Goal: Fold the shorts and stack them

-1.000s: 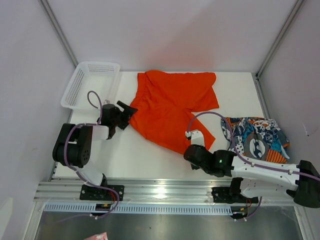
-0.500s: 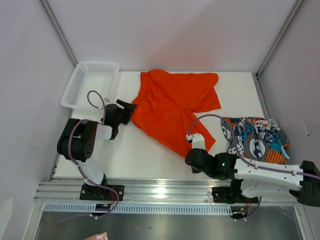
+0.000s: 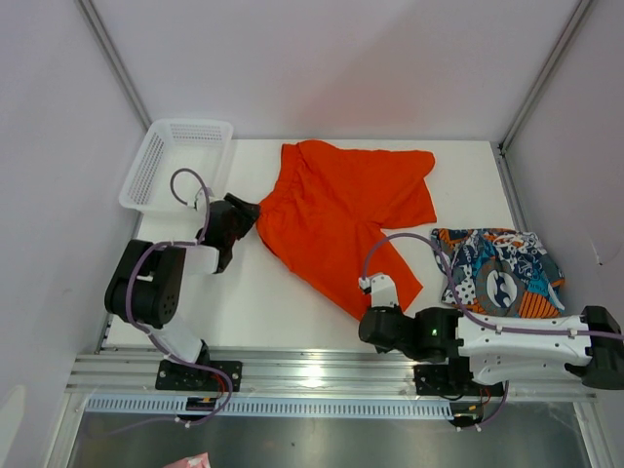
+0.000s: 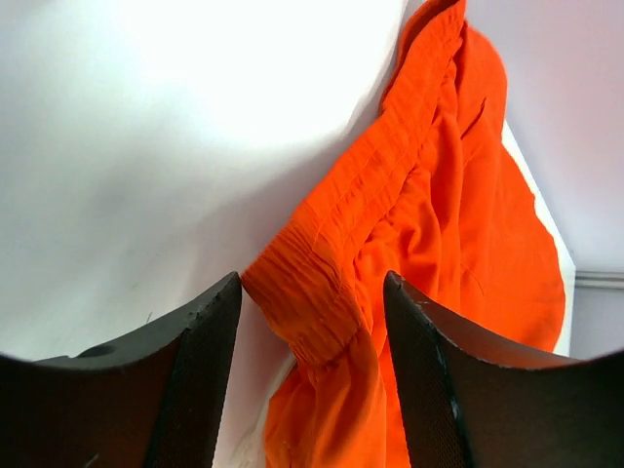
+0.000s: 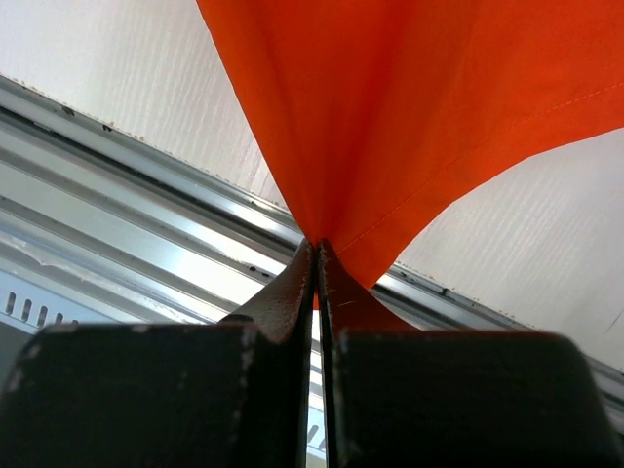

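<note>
Right gripper (image 5: 317,244) first: its two dark fingers are pressed flat together, pinching a corner of the orange shorts (image 5: 390,97). That is the wrist camera's news. Orange cloth fans up and away from the pinch, and the metal rail (image 5: 127,185) at the table's near edge runs just behind the fingertips. From above, none of that grip can be seen. The overhead camera only shows the right arm lying low along the near edge, its tip at the lowest point of one orange leg.

Over to the left gripper (image 4: 312,285). Its fingers stand partly apart with the gathered elastic waistband bunched between them, with a gap left before the right finger. It is closing on that fold. The rest of the waistband climbs away toward the top of the left wrist view, with white table (image 4: 146,146) to its left.

The overhead view shows the whole garment spread out, which neither wrist camera can. The orange shorts lie across the middle of the table, from the left gripper's open fingers at the waistband to the right gripper's hold at the near leg, with the other leg reaching toward the far right. The printed shorts (image 3: 502,273) sit folded at the right edge, just beside the orange leg but apart from it. The white basket (image 3: 146,174) rests at the far left corner.
</note>
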`<state>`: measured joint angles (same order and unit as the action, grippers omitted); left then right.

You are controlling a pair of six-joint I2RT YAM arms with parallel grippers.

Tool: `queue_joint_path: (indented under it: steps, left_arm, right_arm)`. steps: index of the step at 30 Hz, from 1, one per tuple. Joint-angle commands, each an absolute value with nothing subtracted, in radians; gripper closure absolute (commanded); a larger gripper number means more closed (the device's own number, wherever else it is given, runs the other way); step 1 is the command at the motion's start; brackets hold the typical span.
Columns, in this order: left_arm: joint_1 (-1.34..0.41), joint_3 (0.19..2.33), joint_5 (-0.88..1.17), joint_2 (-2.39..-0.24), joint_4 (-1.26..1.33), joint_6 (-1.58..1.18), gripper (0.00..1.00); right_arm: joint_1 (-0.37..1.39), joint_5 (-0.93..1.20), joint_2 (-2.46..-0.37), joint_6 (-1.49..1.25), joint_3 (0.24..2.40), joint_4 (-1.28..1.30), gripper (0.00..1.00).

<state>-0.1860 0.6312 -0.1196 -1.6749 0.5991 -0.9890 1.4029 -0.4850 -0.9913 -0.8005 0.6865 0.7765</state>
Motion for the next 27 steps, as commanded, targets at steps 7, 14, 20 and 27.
queue_joint_path:
  steps: [7, 14, 20, 27]
  left_arm:
    - [-0.204, 0.643, -0.227, -1.569, 0.58, -0.861, 0.58]
    - [-0.207, 0.629, -0.176, -1.568, 0.581, -0.87, 0.63]
    - [-0.207, 0.623, -0.229, -1.437, 0.341, -0.928, 0.35]
    - [-0.207, 0.549, -0.108, -1.345, 0.288, -1.066, 0.18]
  right_arm:
    - [1.485, -0.535, -1.002, -0.89, 0.684, 0.825, 1.0]
    - [1.493, -0.549, -0.985, -0.907, 0.677, 0.822, 1.0]
    - [1.493, -0.563, -0.988, -0.916, 0.663, 0.816, 1.0]
    - [1.493, -0.575, -0.983, -0.911, 0.658, 0.801, 1.0]
